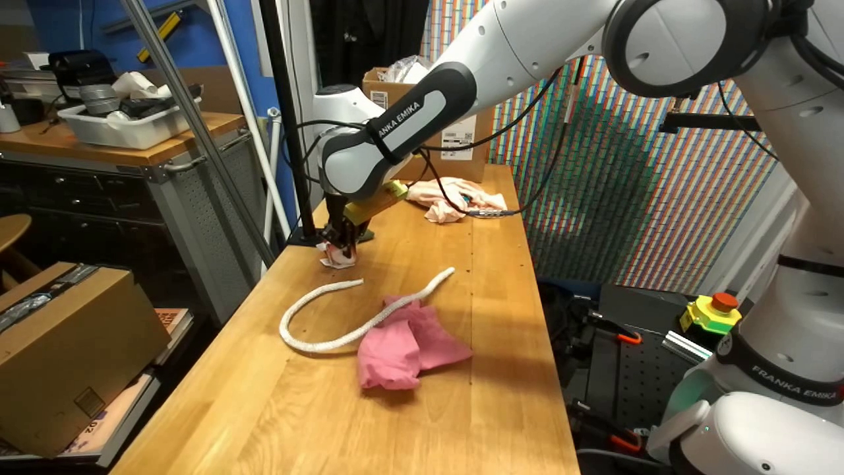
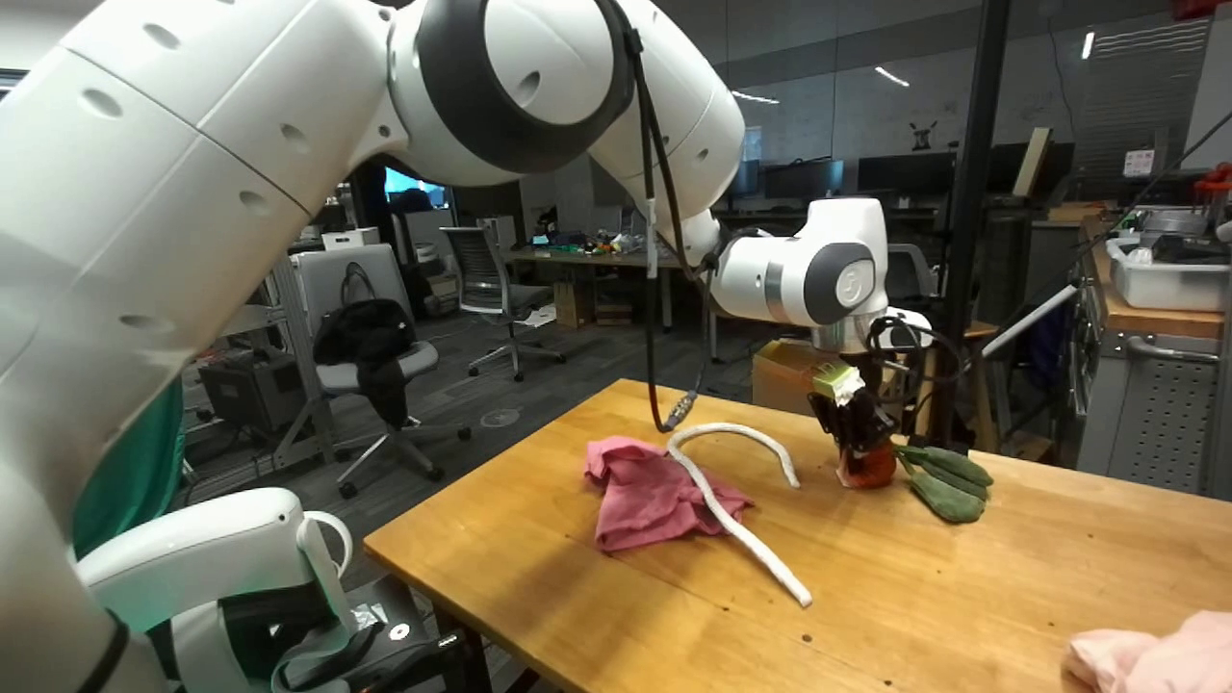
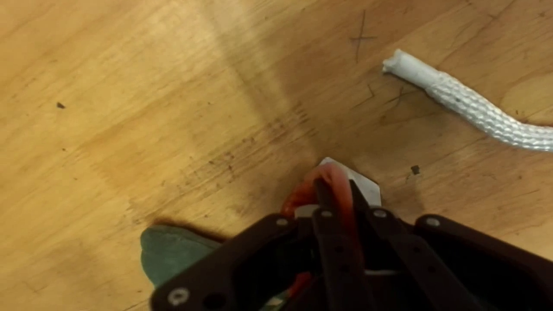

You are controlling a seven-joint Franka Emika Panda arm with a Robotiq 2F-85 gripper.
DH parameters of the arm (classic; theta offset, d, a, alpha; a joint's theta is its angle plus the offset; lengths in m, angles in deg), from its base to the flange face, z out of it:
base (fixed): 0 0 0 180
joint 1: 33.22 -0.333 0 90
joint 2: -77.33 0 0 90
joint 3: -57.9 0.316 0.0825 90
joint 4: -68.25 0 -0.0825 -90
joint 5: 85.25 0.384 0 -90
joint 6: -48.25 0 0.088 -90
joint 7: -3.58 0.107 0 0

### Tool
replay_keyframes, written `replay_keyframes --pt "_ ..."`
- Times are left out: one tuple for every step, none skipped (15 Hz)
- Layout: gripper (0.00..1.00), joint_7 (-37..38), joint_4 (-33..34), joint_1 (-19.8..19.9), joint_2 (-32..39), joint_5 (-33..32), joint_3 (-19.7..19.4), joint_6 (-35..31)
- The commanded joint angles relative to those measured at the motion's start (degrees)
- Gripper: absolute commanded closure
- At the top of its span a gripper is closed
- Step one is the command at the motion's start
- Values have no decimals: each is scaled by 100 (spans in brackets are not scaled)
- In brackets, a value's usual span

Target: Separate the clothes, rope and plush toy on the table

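My gripper (image 3: 337, 185) is down at the table with a fold of the plush toy (image 3: 304, 190) pinched between its fingers. Orange-red body, green leaves (image 2: 948, 496) and a white tag (image 3: 368, 190) show on the toy; much of it is hidden by the fingers. In both exterior views the pink clothes (image 1: 392, 356) lie crumpled on the table, apart from the gripper. The cream-white rope (image 1: 318, 346) curves in a hook and crosses over the pink cloth. One rope end (image 3: 479, 106) lies a short way from the toy in the wrist view.
A pale peach cloth (image 1: 448, 198) lies bunched on the table by a cardboard box (image 1: 471, 158). A black upright post (image 2: 972, 173) stands at the table's edge close to the wrist. A cable (image 1: 488, 213) hangs low from the arm.
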Motion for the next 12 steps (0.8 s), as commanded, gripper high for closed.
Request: replay_keyframes --pt "92 247 113 -70 38 -84 -182 -88" --pt "92 306 95 -83 30 -114 -231 -128" --pt "92 386 77 -107 21 -172 -306 -186" --pt "92 450 79 -118 25 -219 -366 -209" --pt "92 535 85 -136 34 -278 -438 -242" --pt "92 605 93 -147 46 -342 -514 -287" --pt "92 667 110 -151 61 -394 -573 -330" --pt "92 732 148 -158 94 -486 -654 -434" --pt "92 740 203 -119 129 -497 -676 -516" --pt "92 754 254 -86 160 -497 -700 -596" --pt "92 786 286 -73 188 -504 -754 -719" --pt "92 817 315 -67 221 -506 -804 -860"
